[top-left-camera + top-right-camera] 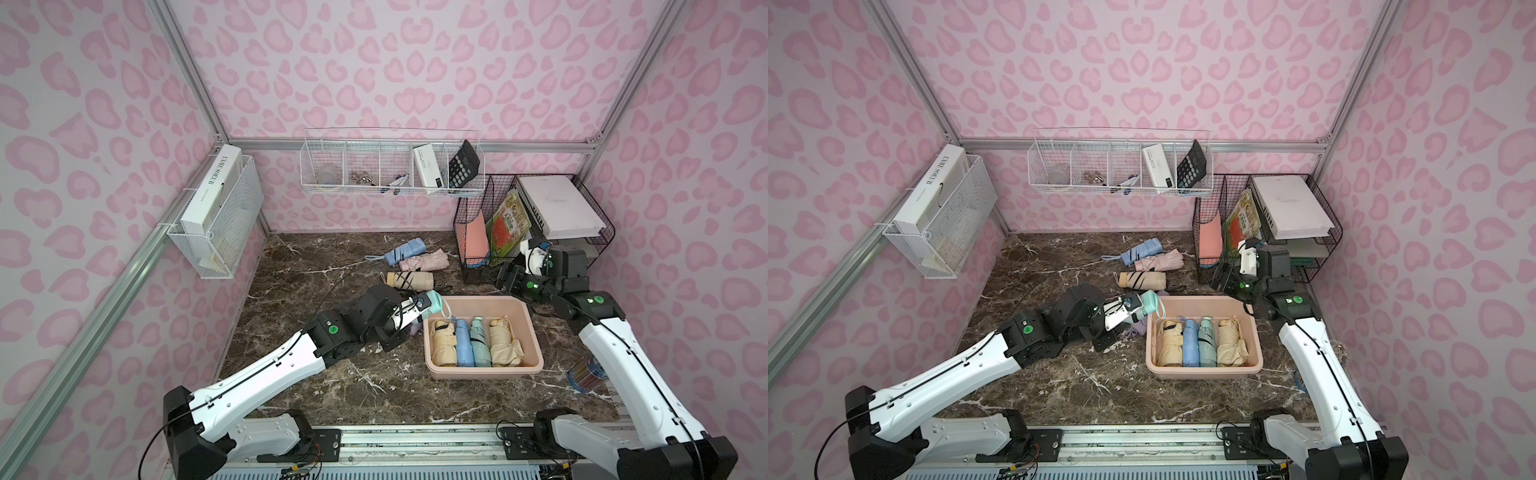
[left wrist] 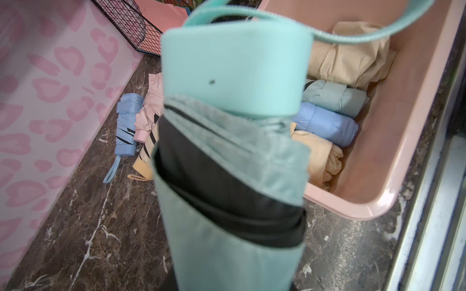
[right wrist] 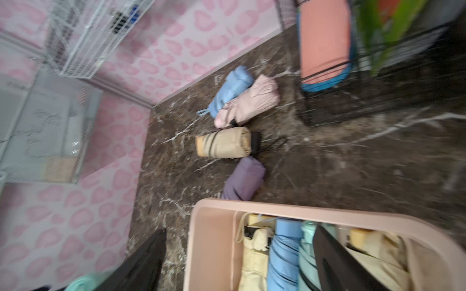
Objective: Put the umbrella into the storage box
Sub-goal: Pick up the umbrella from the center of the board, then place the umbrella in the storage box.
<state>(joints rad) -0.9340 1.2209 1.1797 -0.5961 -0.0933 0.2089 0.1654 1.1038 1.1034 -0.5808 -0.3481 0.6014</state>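
Left wrist view shows us the mint-green folded fabric umbrella (image 2: 234, 75) running straight out from the left claw (image 1: 420, 311), which pinches its canopy, handle end forward and raised off the desk (image 1: 374, 395). We judge the pale pink rectangular plastic storage box (image 2: 373, 209) lies just ahead, beyond the handle, the left arm nearer; the right claw (image 3: 239, 234) hangs spread and empty near its far corner.
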